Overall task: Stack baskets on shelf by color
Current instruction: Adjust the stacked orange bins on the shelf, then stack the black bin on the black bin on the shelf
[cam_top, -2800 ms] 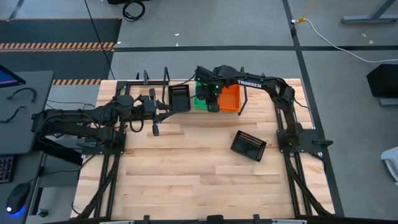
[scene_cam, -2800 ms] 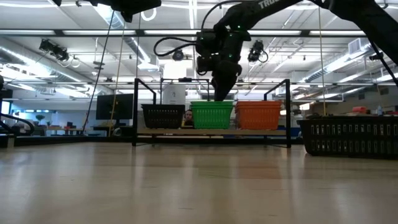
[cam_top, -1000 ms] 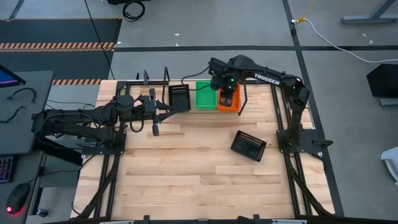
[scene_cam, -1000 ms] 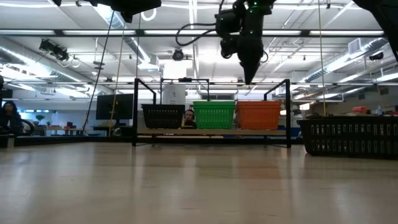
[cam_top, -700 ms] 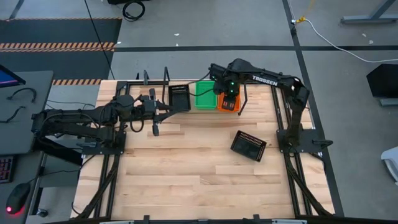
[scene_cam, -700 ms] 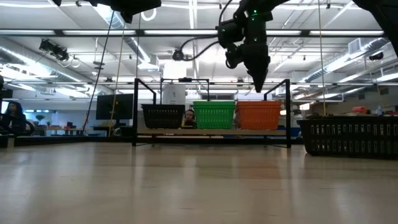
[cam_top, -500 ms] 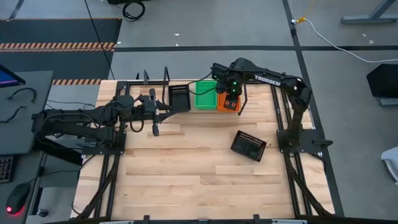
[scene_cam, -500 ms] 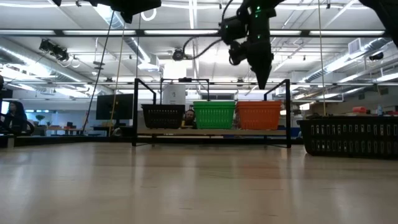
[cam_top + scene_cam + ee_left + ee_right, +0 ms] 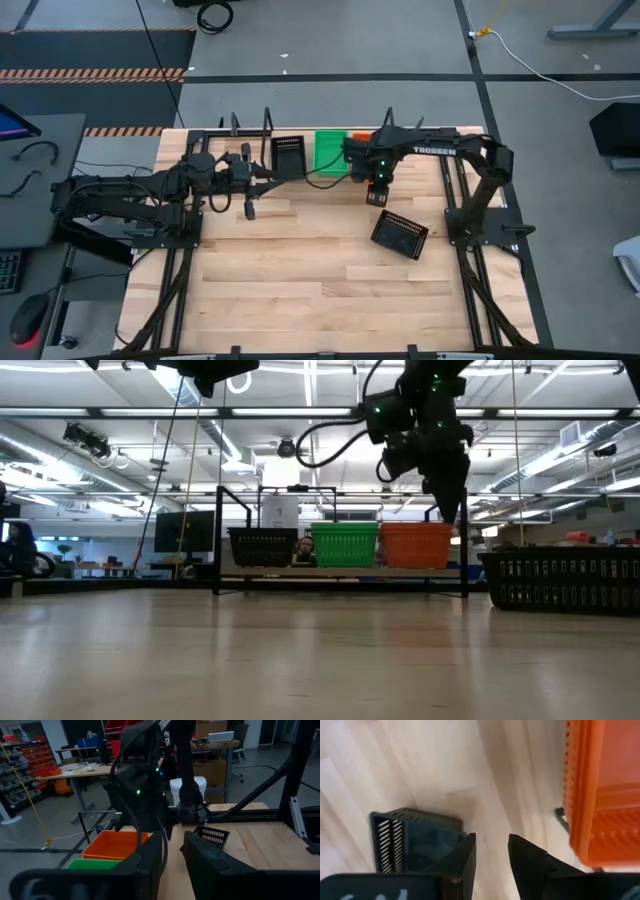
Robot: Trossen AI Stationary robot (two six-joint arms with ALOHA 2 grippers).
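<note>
The low pale wood shelf with thin black metal rods (image 9: 330,168) holds a black plastic mesh basket (image 9: 288,155), a green one (image 9: 330,152) and an orange one (image 9: 415,544) side by side. One more black mesh basket (image 9: 399,234) sits on the wooden table (image 9: 300,280), well off the shelf. Right gripper (image 9: 379,193) hangs between shelf and that basket, fingers parted, holding nothing; left gripper (image 9: 262,181) waits just beside the shelf's black-basket end, slightly parted and empty too.

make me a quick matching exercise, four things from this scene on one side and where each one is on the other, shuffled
Things:
1. green plastic mesh basket
2. black plastic mesh basket off the shelf
3. right gripper
4. left gripper

Places:
A. lying on the bare tabletop near the right arm's base
B. middle slot of the shelf
C. in front of the shelf's left end
D. above the table, between the shelf and the loose basket

Pairs: 1-B, 2-A, 3-D, 4-C
</note>
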